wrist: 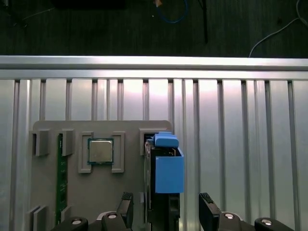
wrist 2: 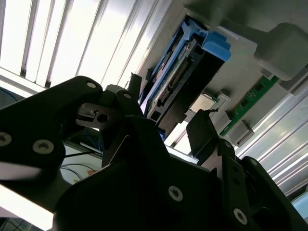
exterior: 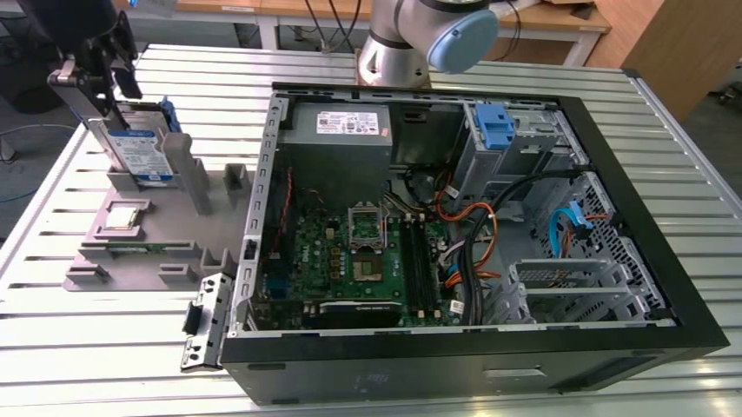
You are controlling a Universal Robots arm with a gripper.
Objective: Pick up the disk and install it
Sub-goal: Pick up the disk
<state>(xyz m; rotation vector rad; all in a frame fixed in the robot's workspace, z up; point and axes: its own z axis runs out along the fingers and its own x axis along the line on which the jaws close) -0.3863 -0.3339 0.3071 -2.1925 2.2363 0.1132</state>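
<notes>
The disk stands on edge in a slot of the grey fixture, to the exterior view's left of the computer case. It is silver with a white and blue label and sits in a blue carrier. My gripper hangs right above its upper end. In the first wrist view the gripper is open, with one black finger on each side of the disk and a gap on both sides. The second wrist view shows the disk just beyond the gripper.
The open computer case lies on the slatted metal table, with a grey power-supply box, a motherboard and a blue-latched drive bay. The fixture also holds a processor chip and a memory stick. The arm's base stands behind the case.
</notes>
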